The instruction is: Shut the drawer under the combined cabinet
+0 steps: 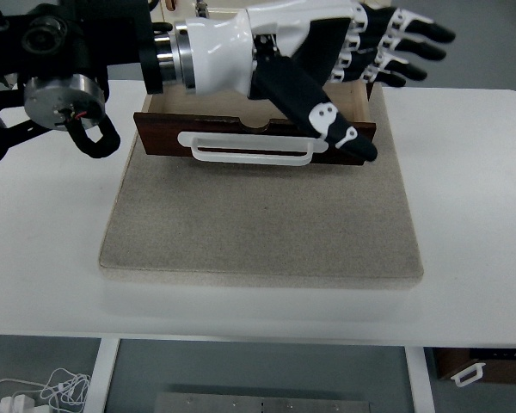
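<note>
Left hand (361, 77) is over the drawer (249, 138) at the far edge of the beige mat (258, 215) on the table (464, 189) — fingers spread wide, holding nothing. Thumb lies across the drawer front just right of the white handle (241, 153), probably set to push — contact unclear.

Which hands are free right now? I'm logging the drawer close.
Left hand: open, fingers spread above the drawer, holding nothing.
Right hand: not in view.

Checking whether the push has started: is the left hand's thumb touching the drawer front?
Cannot tell: in the top view the left hand thumb overlaps the drawer front, but height is hidden.
</note>
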Robot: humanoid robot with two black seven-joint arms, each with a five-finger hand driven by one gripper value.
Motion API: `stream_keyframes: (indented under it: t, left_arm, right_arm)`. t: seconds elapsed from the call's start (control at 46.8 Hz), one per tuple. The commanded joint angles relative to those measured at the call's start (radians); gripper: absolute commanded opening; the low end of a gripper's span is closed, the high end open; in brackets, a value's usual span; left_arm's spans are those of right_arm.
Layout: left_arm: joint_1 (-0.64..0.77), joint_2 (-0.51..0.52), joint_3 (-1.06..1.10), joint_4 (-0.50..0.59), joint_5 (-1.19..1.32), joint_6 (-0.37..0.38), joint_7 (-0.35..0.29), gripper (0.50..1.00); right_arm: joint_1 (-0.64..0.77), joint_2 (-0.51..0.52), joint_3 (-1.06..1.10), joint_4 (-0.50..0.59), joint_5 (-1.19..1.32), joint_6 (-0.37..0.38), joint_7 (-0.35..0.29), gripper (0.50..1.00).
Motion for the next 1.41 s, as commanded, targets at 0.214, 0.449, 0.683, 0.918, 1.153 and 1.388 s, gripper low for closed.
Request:
stream_keyframes:
  t: [0.214, 0.449, 0.683, 0.918, 1.153, 1.388]
  left_arm:
    - [0.002, -0.039, 0.113, -0.024, 0.054, -0.032, 0.109, 1.0]
    - [0.002, -0.038, 0.124, -0.024, 0.06, -0.159, 0.315, 1.0]
    - [0.017, -0.046, 0.159, -0.019, 0.141, -0.19, 0.417, 1.0]
    - [0.031, -0.064, 0.19, 0.002, 0.173, -0.175, 0.482, 1.0]
    - [0.016, -0.073, 0.193, 0.03, 0.206, -0.176, 0.588, 1.0]
    - [-0.036, -0.081, 0.19, 0.087, 0.23, -0.191, 0.635, 1.0]
  right_arm:
    - [-0.001, 0.0, 0.0, 0.0, 0.0, -0.001, 0.0, 0.952]
    - [-0.001, 0.0, -0.001, 0.0, 0.0, -0.001, 0.0, 0.952]
    - [0.0, 0.0, -0.001, 0.0, 0.0, -0.001, 0.0, 0.952]
    - [-0.001, 0.0, 0.0, 0.0, 0.0, 0.001, 0.0, 0.952]
    - [-0.001, 0.0, -0.001, 0.0, 0.0, 0.001, 0.0, 0.952]
    - [-0.001, 0.0, -0.001, 0.0, 0.0, -0.001, 0.0, 0.952]
